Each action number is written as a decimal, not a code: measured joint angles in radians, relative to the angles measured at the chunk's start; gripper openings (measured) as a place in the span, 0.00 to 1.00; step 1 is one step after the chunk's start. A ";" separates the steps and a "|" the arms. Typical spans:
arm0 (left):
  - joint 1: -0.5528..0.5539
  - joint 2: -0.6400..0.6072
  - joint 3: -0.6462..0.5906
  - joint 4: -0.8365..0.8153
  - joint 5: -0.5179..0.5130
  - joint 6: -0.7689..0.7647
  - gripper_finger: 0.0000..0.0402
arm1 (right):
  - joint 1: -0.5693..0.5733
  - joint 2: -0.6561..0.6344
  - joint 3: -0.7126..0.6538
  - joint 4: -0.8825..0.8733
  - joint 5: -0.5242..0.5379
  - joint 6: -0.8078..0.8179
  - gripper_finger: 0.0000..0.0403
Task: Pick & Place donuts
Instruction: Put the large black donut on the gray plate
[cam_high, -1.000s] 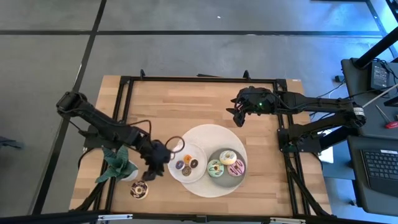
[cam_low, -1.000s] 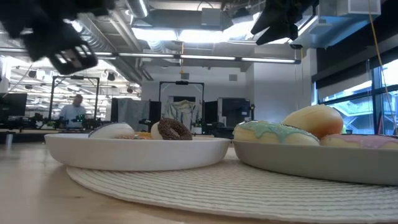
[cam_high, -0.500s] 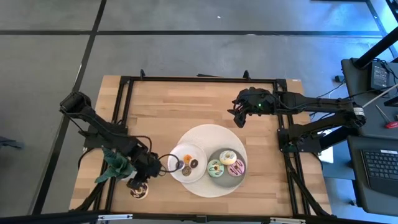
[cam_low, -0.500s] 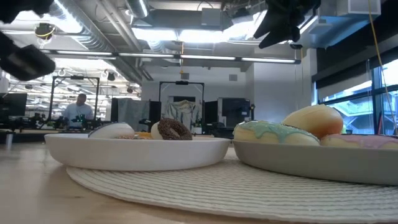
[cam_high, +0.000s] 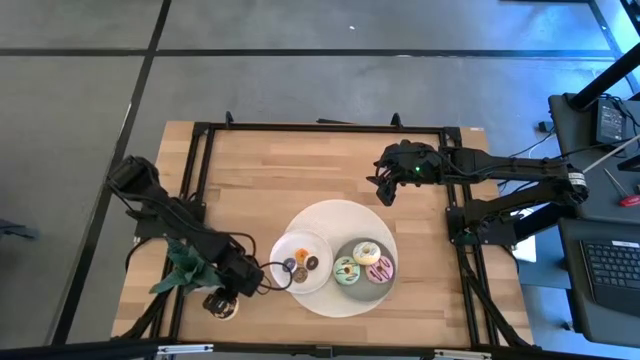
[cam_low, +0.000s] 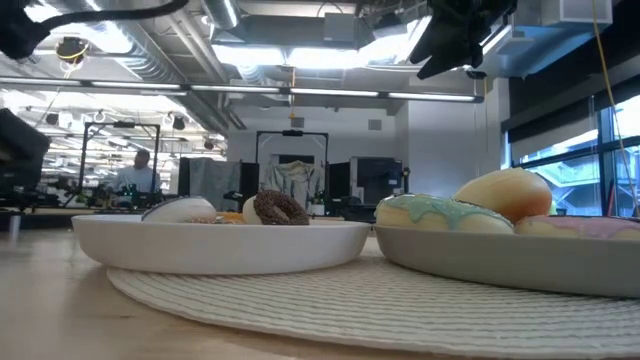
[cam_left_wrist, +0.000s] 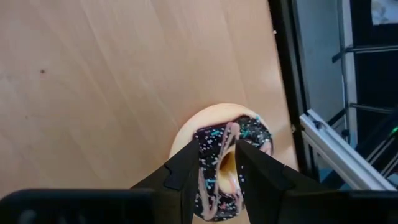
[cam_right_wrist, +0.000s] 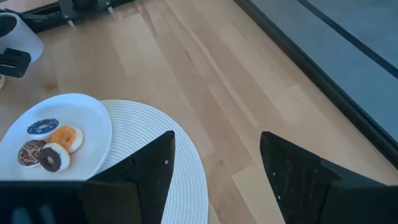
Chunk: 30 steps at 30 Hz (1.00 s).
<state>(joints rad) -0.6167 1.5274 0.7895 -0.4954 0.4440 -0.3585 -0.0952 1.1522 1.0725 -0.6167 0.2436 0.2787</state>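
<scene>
The sprinkled chocolate donut (cam_left_wrist: 227, 165) lies flat on the wood near the table's near left corner (cam_high: 222, 306). My left gripper (cam_left_wrist: 217, 152) hangs right over it, pointing down, its two fingers a narrow gap apart above the donut's hole. Several mini donuts (cam_right_wrist: 50, 143) lie on the white plate (cam_high: 285, 250). The green, white and pink donuts (cam_high: 363, 263) sit on the grey plate (cam_low: 500, 262). My right gripper (cam_right_wrist: 214, 149) is partly open in the air over the table's far right part (cam_high: 385, 180), touching nothing. My left gripper comes at the sprinkled chocolate donut from above, one fingertip (cam_left_wrist: 194, 155) over the iced ring on each side of the hole (cam_left_wrist: 225, 163). The fingers hide the spot, so I cannot tell whether they touch the donut. It lies flat on the table.
Both plates rest on a round white woven mat (cam_high: 345, 215). A green leafy plant in a white pot (cam_high: 190, 262) stands close beside my left arm. A black frame rail (cam_left_wrist: 292, 93) runs along the table edge near the donut. Bare wood (cam_high: 290, 170) lies toward the far side.
My left gripper has travelled from beside the white plate toward the table's near left corner and come down over the sprinkled chocolate donut. In the low view it has passed out of the picture to the left. The donuts and plates have stayed in place.
</scene>
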 joint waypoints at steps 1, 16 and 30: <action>0.000 0.005 0.000 0.001 -0.002 0.007 0.25 | 0.000 0.000 0.000 0.000 0.000 0.000 0.59; 0.004 0.023 0.000 0.006 -0.004 -0.077 0.26 | 0.000 0.000 0.000 0.000 0.000 -0.001 0.59; 0.005 0.023 0.000 0.014 -0.074 -0.150 0.47 | 0.000 0.000 0.000 0.001 0.000 -0.026 0.59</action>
<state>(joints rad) -0.6118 1.5509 0.7895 -0.4812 0.3704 -0.5089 -0.0952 1.1526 1.0725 -0.6155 0.2440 0.2523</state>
